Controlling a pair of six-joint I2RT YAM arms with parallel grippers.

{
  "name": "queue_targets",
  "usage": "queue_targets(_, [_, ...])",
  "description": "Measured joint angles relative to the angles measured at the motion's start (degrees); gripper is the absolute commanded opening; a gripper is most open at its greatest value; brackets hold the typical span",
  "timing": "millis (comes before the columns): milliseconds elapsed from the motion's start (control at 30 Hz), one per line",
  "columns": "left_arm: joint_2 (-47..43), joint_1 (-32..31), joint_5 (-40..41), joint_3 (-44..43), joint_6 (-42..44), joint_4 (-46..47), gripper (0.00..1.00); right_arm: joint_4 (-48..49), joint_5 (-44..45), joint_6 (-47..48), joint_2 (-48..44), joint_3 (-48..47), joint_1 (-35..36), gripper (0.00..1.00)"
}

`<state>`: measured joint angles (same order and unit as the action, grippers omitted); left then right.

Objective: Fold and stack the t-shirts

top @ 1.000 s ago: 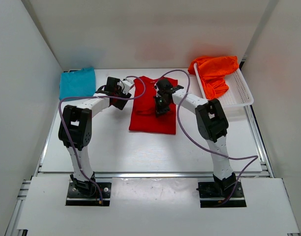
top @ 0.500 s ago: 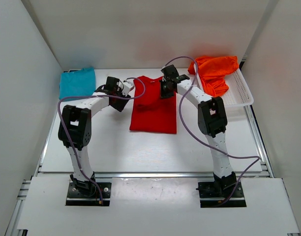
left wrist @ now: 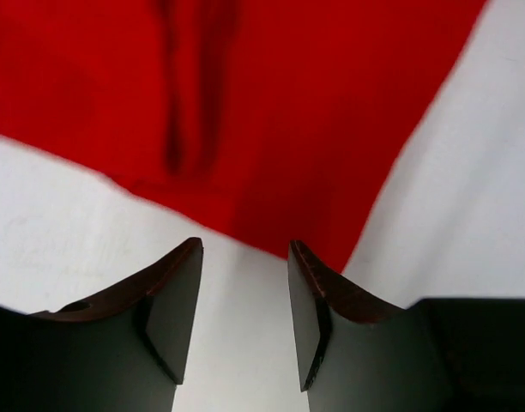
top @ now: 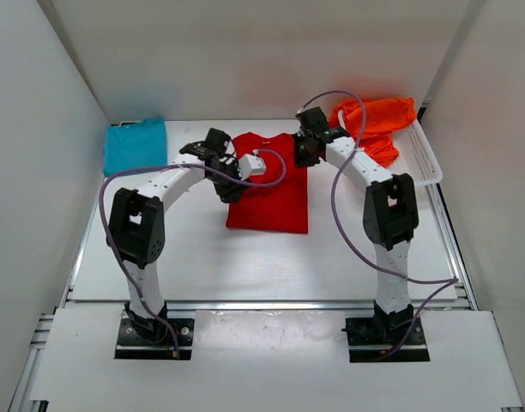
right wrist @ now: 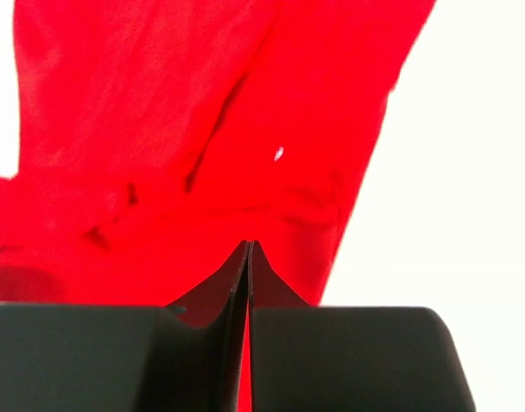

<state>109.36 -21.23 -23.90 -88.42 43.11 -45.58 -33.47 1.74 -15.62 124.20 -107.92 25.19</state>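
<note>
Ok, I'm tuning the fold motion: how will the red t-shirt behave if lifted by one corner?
Probably floppy: the red t-shirt lies flat with soft creases, so it should drape and sag from a pinch. It looks thin, so likely light for its spread. Pushed across the table, it would probably bunch rather than slide.

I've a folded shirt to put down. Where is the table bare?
Widest bare patch: the near table, between the red t-shirt and the arm bases. A smaller one: nearer than the basket, by the right edge. Crowded: the far row, with left gripper and right gripper at the red t-shirt, teal t-shirt and orange t-shirt flanking.
</note>
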Motion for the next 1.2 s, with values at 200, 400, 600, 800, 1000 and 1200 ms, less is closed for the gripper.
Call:
queue_targets(200, [-0.2, -9.9, 4.0, 5.1, 3.0, 2.6, 0.58, 2.2, -1.3, -0.4, -9.6, 8.8, 0.3, 0.00])
queue_targets(400, [1.8, -12.9, 9.0, 5.8, 0.4, 11.2, 0.56, 5.9, -5.9, -2.7, -13.2, 21.2, -0.7, 0.00])
queue_targets(600, [7.7, -10.8, 13.5, 0.8, -2.5, 15.3, 0.56, 9.8, -13.5, -6.7, -14.4, 33.0, -3.1, 0.00])
queue_targets(800, [13.6, -10.2, 16.7, -6.2, -2.6, 15.4, 0.56, 14.0, -19.9, -9.4, -15.5, 37.7, -3.1, 0.00])
queue_targets(1000, [18.8, -8.9, 18.8, -14.6, -4.5, 13.9, 0.59, 15.8, -22.4, -10.1, -15.5, 37.7, -2.5, 0.00])
queue_targets(1200, [21.9, -5.5, 20.5, -24.1, -6.4, 12.0, 0.61, 15.8, -22.6, -10.2, -15.5, 37.7, -3.4, 0.00])
